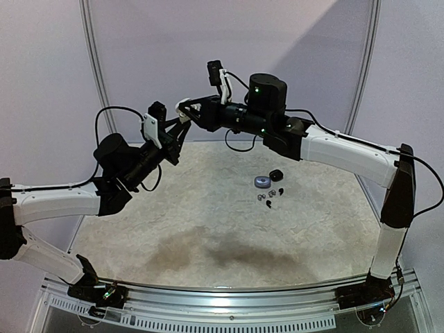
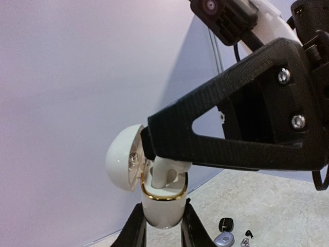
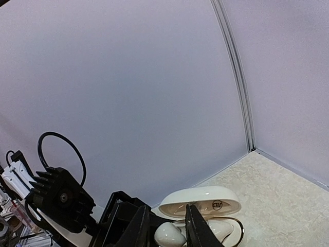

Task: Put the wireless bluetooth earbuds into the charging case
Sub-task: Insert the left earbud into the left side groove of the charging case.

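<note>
My left gripper (image 2: 163,211) is shut on a white charging case (image 2: 163,206) with a gold rim and holds it upright in the air, lid (image 2: 123,158) open. My right gripper (image 3: 167,218) is opening around a white earbud (image 3: 169,235), whose stem (image 2: 163,174) reaches down into the case's opening. In the top view both grippers meet at the case (image 1: 184,105), high above the table, a little left of centre. The lid also shows in the right wrist view (image 3: 200,201).
On the table right of centre lie a silver-blue case (image 1: 261,182), a black case (image 1: 276,173), and small loose earbuds (image 1: 266,198) including a black one (image 1: 281,193). The left wrist view shows the black case (image 2: 226,224) and the silver case (image 2: 224,239). Enclosure walls stand close behind.
</note>
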